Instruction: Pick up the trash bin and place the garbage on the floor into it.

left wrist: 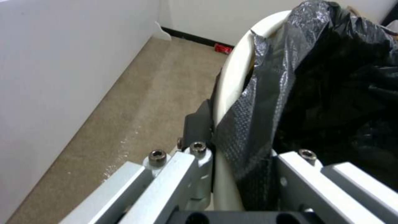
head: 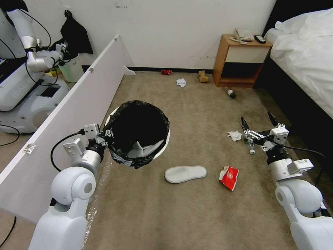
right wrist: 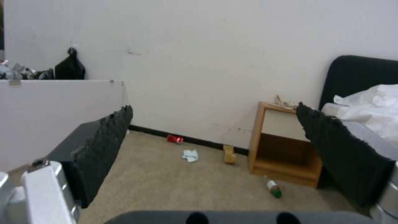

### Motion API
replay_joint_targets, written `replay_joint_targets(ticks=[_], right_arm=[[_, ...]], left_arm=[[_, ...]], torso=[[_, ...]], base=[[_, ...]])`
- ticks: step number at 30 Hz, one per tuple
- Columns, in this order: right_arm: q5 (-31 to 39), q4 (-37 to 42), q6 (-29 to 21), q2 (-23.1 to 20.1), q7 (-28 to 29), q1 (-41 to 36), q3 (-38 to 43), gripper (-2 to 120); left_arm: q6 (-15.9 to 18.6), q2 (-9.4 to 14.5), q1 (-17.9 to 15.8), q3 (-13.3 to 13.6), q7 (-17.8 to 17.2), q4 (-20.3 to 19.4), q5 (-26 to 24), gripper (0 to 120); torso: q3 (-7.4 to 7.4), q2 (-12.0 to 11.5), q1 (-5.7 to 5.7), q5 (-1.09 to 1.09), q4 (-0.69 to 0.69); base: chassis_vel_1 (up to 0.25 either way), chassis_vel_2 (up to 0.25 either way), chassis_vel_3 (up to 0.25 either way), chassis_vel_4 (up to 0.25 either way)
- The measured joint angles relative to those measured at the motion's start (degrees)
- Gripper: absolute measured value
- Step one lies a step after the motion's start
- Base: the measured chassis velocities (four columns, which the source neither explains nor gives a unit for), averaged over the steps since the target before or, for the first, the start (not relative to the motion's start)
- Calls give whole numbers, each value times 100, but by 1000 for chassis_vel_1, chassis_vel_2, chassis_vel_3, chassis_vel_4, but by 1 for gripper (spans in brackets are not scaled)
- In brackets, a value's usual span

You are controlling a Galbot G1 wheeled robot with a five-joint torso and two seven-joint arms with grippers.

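My left gripper (head: 107, 133) is shut on the near-left rim of the trash bin (head: 138, 132), a white bin lined with a black bag. In the left wrist view the left gripper (left wrist: 232, 146) clamps the white rim and bag (left wrist: 257, 102). The bin tilts toward me, and a white slipper (head: 143, 149) lies inside. My right gripper (head: 256, 119) hangs open high over the floor (head: 194, 114), where a small bottle (head: 250, 146) and a tissue (head: 235, 135) lie. Another slipper (head: 185, 173) and a red-white wrapper (head: 229, 177) lie in front of me.
Farther off lie a tissue (head: 181, 82), a red can (head: 166, 72), tan paper (head: 202, 77) and a bottle (head: 231, 93). A white partition board (head: 69, 114) runs along the left. A wooden nightstand (head: 241, 60) and a bed (head: 305, 62) stand at the right.
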Motion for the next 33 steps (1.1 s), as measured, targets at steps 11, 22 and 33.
replay_joint_targets(ticks=[11,22,33], right_arm=[[4,25,1,-3,-76,5,-7,100],[-3,55,33,50,-104,-22,-3,100],[4,23,206,67,-173,-16,-9,100]], left_arm=[[17,1,7,7,-23,-7,-32,4],[19,15,35,3,-33,-49,-47,4],[17,0,53,1,-73,-71,-48,4]], torso=[[0,0,0,0,0],[1,0,0,-1,0],[2,-1,0,0,0]], base=[[-19,18,15,-17],[-184,191,193,-187],[-283,280,286,-286]])
